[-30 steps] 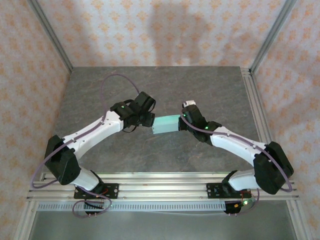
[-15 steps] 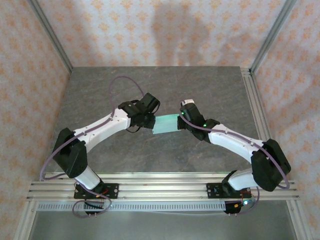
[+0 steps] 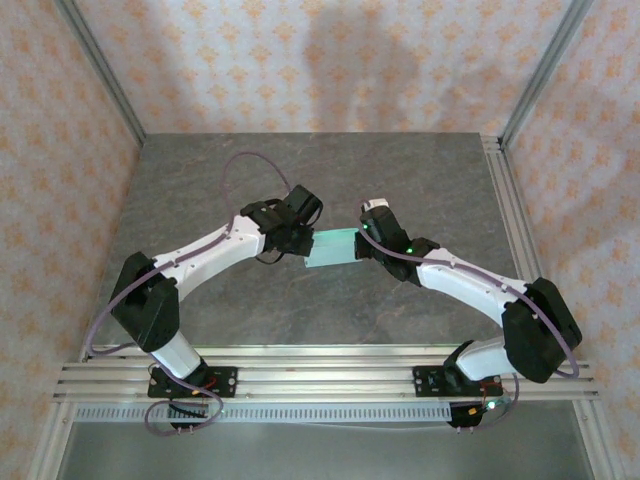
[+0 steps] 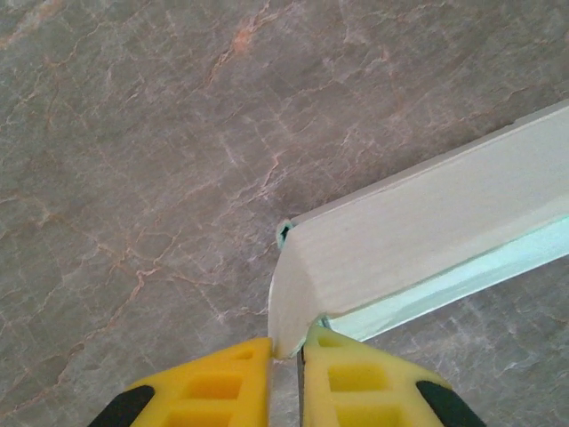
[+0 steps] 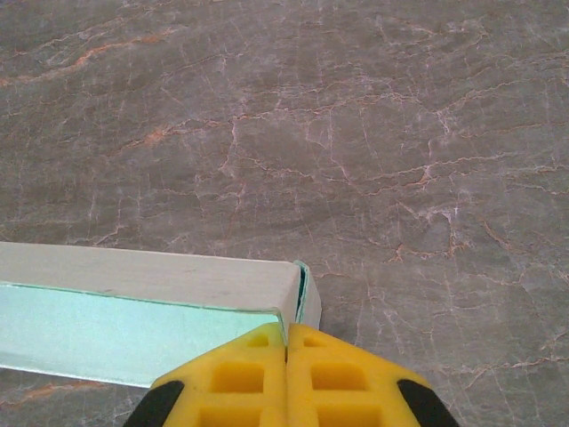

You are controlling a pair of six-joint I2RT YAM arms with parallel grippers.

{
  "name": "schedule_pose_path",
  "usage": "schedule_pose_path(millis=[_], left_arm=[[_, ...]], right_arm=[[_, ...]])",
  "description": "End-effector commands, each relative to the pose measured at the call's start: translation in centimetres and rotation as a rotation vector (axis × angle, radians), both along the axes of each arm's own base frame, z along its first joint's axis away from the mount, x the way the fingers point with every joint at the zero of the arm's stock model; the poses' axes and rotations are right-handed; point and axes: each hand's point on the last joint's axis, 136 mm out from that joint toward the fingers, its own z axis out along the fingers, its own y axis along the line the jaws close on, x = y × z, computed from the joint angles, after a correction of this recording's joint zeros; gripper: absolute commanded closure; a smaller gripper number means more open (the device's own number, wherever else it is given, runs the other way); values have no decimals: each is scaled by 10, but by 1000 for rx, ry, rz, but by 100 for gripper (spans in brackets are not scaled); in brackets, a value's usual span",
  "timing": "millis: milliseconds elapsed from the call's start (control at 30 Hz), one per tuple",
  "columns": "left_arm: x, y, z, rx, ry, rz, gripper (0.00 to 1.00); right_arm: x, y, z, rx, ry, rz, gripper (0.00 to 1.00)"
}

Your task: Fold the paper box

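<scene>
Roughly at centre of the top view, over the grey table [image 3: 400, 180], the paper box [image 3: 332, 246] is spanned between both arms. It is already formed into a long flat sleeve w/ closed sides. The ends are judged not yet tucked, esp. the left end, where a flap is seen bent outward. The left gripper [image 3: 303, 240] is still slightly open around that flap, its fingers [image 4: 222, 387] not yet pinched on the thin card edge. The right gripper [image 3: 362, 240] is fully closed at the opposite end. Its fingers [image 5: 240, 374] are pressed together, prob. w/ the end card between.
</scene>
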Motion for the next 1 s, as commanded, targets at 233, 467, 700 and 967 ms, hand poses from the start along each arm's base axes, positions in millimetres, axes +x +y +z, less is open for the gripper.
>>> schedule_pose_path(millis=[233, 467, 700, 967], left_arm=[[7, -2, 1, -16, -4, 24, 88], [6, -7, 10, -64, -4, 52, 99], [2, -18, 17, -121, 46, 57, 100], [0, -25, 20, -161, 93, 88, 100]], right_arm=[[-5, -1, -1, -18, 27, 5, 100], [-5, -1, -2, -17, 31, 8, 100], [-6, -2, -4, -44, 48, 15, 100], [-6, -4, -3, -72, 72, 10, 100]])
